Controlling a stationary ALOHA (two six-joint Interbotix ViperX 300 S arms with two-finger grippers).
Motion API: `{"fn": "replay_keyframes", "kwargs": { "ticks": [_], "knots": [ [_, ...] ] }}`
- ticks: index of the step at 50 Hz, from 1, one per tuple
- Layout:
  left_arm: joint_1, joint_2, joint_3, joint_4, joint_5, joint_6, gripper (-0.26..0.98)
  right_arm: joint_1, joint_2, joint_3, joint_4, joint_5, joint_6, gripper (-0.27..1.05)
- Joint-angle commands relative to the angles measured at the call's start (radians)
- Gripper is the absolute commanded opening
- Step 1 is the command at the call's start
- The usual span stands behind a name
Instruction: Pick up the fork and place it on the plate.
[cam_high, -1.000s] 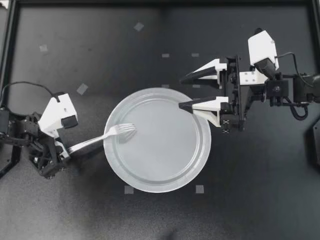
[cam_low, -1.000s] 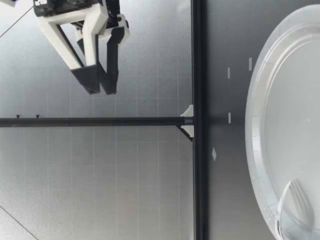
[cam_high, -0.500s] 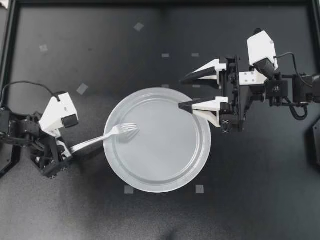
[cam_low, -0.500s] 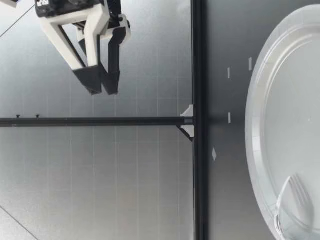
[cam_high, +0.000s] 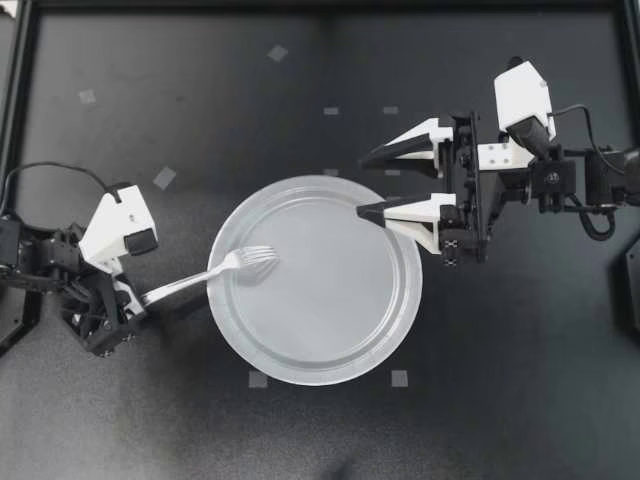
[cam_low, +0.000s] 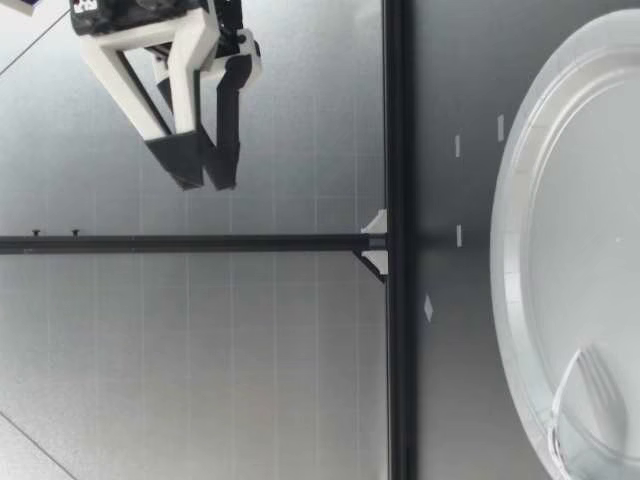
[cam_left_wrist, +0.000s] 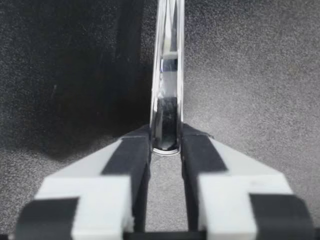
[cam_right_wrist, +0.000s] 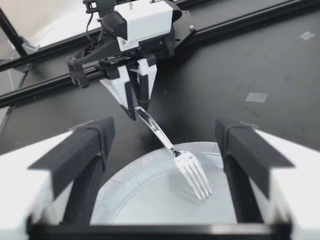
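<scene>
Fork (cam_high: 215, 271) has edged farther over plate (cam_high: 320, 335); left hand (cam_high: 140, 298) grips it.

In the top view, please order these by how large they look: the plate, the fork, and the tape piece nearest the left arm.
1. plate, clearly the largest
2. fork, long but thin
3. tape piece, the smallest

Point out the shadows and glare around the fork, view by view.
Top view: the fork in my left gripper casts a dark shadow on the table beside its handle. Left wrist view: the handle mirrors bright and dark bands, a broad shadow beside it. Right wrist view: the tines glint over the plate.
</scene>
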Motion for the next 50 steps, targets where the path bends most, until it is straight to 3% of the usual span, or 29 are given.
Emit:
{"fn": "replay_keyframes", "kwargs": {
  "ticks": [1, 10, 25, 36, 50],
  "knots": [
    [-0.003, -0.006, -0.02, -0.003, -0.005, 0.002, 0.35, -0.008, -0.006, -0.026, 0.003, -0.008, 0.002, 0.76],
    [-0.003, -0.005, -0.015, -0.003, -0.006, -0.002, 0.55, -0.008, -0.005, -0.026, 0.002, -0.008, 0.006, 0.76],
    [-0.002, -0.009, -0.026, -0.002, 0.002, 0.008, 0.55, -0.008, -0.005, -0.026, 0.002, -0.009, 0.015, 0.76],
    [-0.003, -0.064, -0.083, 0.011, -0.018, 0.043, 0.56, -0.008, -0.014, -0.032, 0.0, -0.009, 0.009, 0.76],
    [-0.003, -0.187, -0.112, 0.023, -0.166, 0.14, 0.56, -0.008, -0.028, -0.048, -0.018, -0.011, -0.011, 0.75]
  ]
}}
